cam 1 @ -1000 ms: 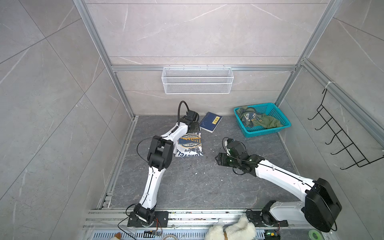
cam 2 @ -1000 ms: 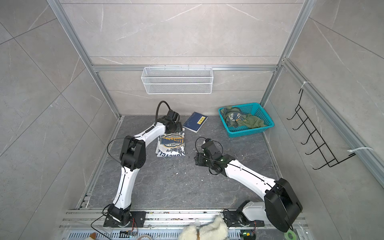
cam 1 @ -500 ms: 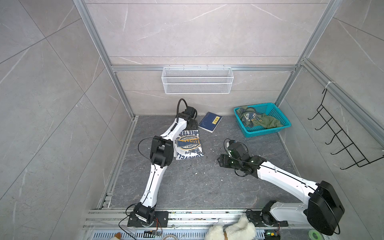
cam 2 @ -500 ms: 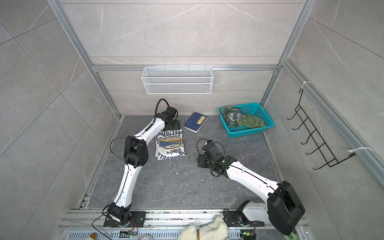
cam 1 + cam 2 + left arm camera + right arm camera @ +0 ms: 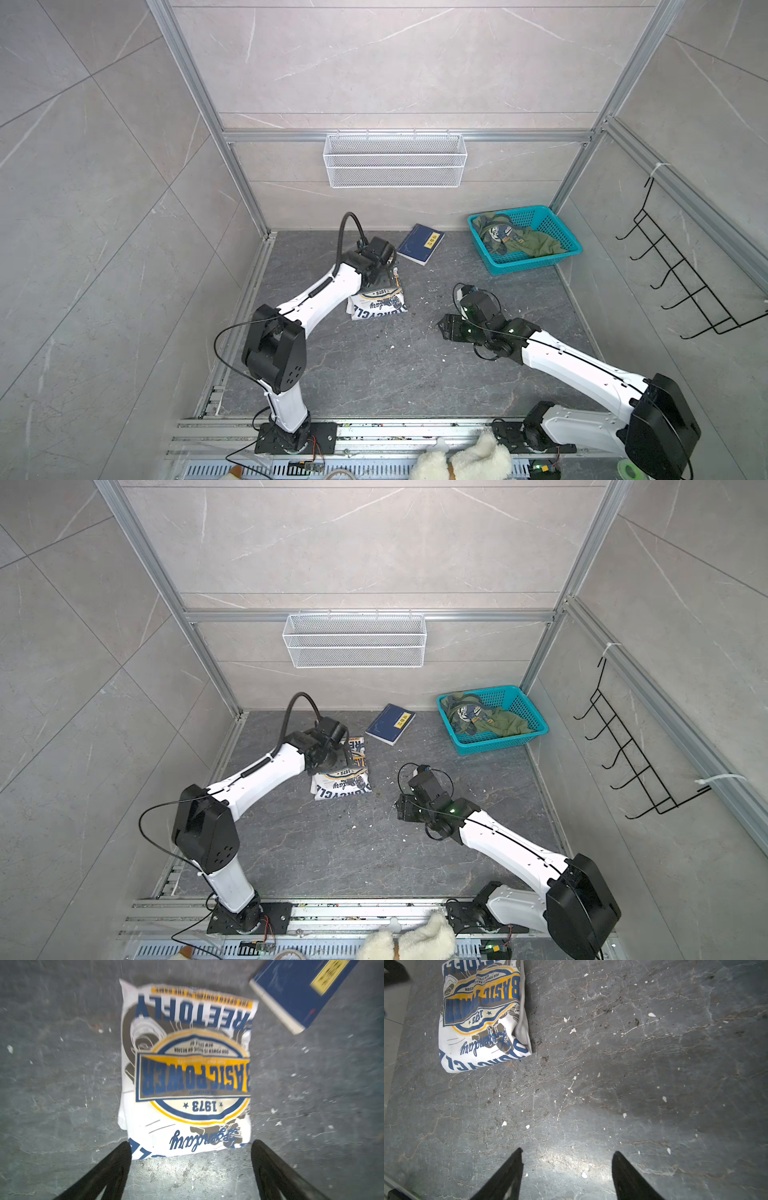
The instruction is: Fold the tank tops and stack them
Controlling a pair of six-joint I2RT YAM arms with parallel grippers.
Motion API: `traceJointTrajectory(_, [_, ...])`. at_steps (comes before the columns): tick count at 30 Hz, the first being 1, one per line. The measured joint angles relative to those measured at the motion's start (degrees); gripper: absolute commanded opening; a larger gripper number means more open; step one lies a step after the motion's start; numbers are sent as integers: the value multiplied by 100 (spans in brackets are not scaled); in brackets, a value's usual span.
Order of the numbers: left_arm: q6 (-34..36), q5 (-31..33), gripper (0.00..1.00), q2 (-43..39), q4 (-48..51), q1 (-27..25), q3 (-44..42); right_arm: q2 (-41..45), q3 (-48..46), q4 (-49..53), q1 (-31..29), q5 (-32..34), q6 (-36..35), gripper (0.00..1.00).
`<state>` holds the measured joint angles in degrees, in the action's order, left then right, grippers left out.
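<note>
The white tank top (image 5: 376, 303) (image 5: 341, 779) lies folded into a small rectangle on the grey floor, badge print up. My left gripper (image 5: 390, 275) (image 5: 345, 753) hovers over its near end. In the left wrist view the left gripper (image 5: 191, 1144) is open, with only bare floor between its fingers (image 5: 116, 1159) and the top's edge (image 5: 187, 1076) just past the tips. The olive green tank top (image 5: 536, 245) (image 5: 500, 725) lies crumpled in the teal basket. My right gripper (image 5: 445, 328) (image 5: 400, 808) (image 5: 566, 1152) is open over bare floor, right of the white top (image 5: 481, 1020).
A navy book (image 5: 420, 244) (image 5: 299, 993) lies just right of the white top's far end. The teal basket (image 5: 528, 266) stands at the back right. A white wire basket (image 5: 395, 166) hangs on the back wall, a black hook rack (image 5: 681, 282) on the right wall. A fluffy plush (image 5: 461, 461) sits at the front rail.
My left gripper's jaws have spread wider and it has drawn back toward the near side over the white top, which now lies free. The right arm has barely moved.
</note>
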<state>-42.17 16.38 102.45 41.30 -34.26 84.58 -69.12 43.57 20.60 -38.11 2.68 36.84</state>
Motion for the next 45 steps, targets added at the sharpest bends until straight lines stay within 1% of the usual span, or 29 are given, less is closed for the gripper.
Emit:
traceJointTrajectory(1, [-50, -20, 81, 142, 2, -57, -79, 11, -11, 0, -4, 11, 2, 72])
traceJointTrajectory(3, [-90, -111, 77, 444, -63, -114, -87, 17, -13, -2, -9, 37, 4, 73])
traceJointTrajectory(7, [-105, -269, 77, 922, -197, -168, -37, 105, -31, 9, -13, 111, 7, 75])
traceJointTrajectory(9, [-103, -302, 77, 1023, -258, -177, -63, 205, -70, 20, -13, 164, 7, 75])
traceJointTrajectory(14, [-9, -236, 78, 1032, -450, -136, -317, 286, -111, 61, -13, 236, 7, 75])
traceJointTrajectory(16, [109, -251, 78, 975, -575, -31, -481, 286, -131, 63, -13, 249, 7, 75])
traceJointTrajectory(18, [282, -254, 81, 870, -623, 199, -636, 275, -138, 72, -13, 254, 7, 75])
traceJointTrajectory(20, [452, -238, 82, 750, -619, 527, -734, 264, -138, 74, -13, 251, 7, 75])
traceJointTrajectory(24, [839, -181, 84, 531, -595, 1480, -811, 243, -138, 107, -13, 256, 7, 75])
traceJointTrajectory(27, [1097, -96, 88, 472, -533, 2074, -723, 192, -136, 107, -13, 256, 7, 75])
traceJointTrajectory(30, [1202, 26, 88, 472, -402, 2457, -529, 151, -136, 127, -13, 264, 7, 75])
traceJointTrajectory(32, [1213, 140, 88, 433, -323, 2562, -437, 151, -133, 155, -13, 273, 7, 75])
traceJointTrajectory(35, [1215, 157, 89, 219, -236, 2437, -422, 151, -129, 179, -13, 273, 7, 75])
traceJointTrajectory(39, [1255, 144, 90, 24, -219, 1679, -166, 151, -125, 190, -13, 273, 7, 75])
traceJointTrajectory(42, [1331, 129, 88, 225, -216, 1110, 271, 133, -125, 190, -13, 271, 7, 75])
traceJointTrajectory(45, [1349, 105, 84, 721, -197, 859, 796, 118, -125, 190, -13, 271, 26, 74])
